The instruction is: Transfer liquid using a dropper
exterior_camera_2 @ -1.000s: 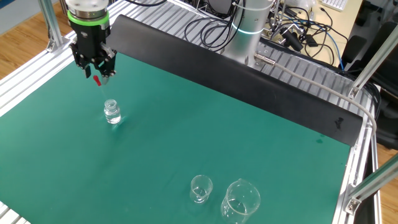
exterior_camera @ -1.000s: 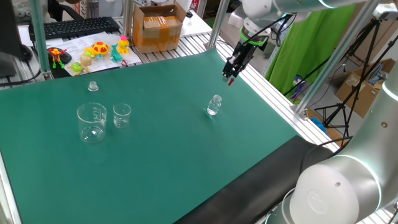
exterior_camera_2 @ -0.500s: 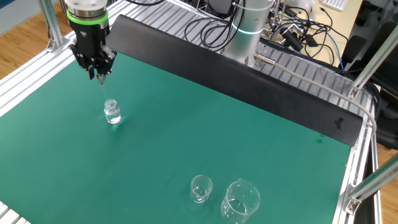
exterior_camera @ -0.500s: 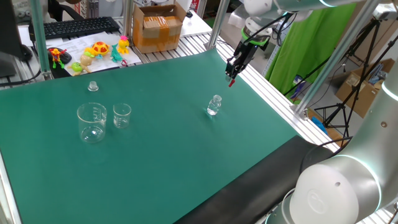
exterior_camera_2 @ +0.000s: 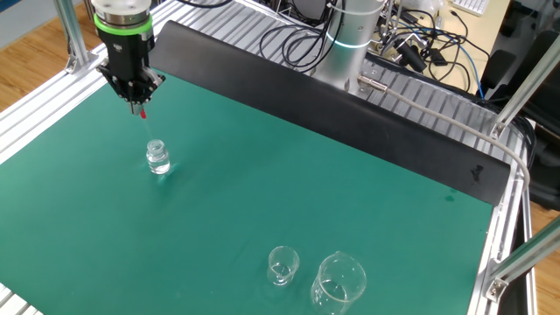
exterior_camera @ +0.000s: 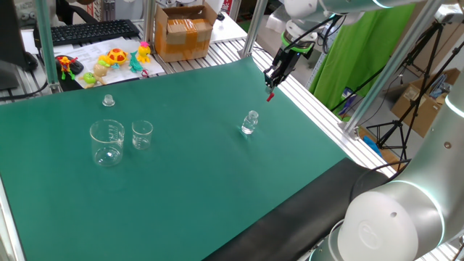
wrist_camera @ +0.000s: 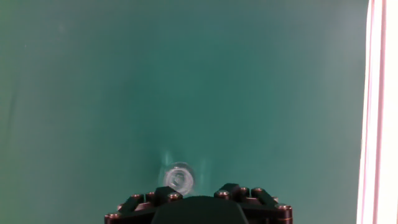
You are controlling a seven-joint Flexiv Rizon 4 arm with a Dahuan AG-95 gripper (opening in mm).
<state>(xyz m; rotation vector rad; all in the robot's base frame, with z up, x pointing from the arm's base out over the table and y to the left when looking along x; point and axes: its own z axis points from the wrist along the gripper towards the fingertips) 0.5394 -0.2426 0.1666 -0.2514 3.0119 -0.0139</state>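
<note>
Hand view shows no writing; the tool [exterior_camera_2: 140, 103] grips the dropper [exterior_camera_2: 144, 112].

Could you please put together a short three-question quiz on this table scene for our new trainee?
1. True or false: the end effector is shut on the slender clear dropper with the small red bulb.
2. Which clear vessel stands nearest below the dropper?
A. the large glass beaker
B. the small glass beaker
C. the small clear bottle
3. Fill in: the two beakers stand ____ on the green mat.

Key: 1 true; 2 C; 3 upright.
</note>
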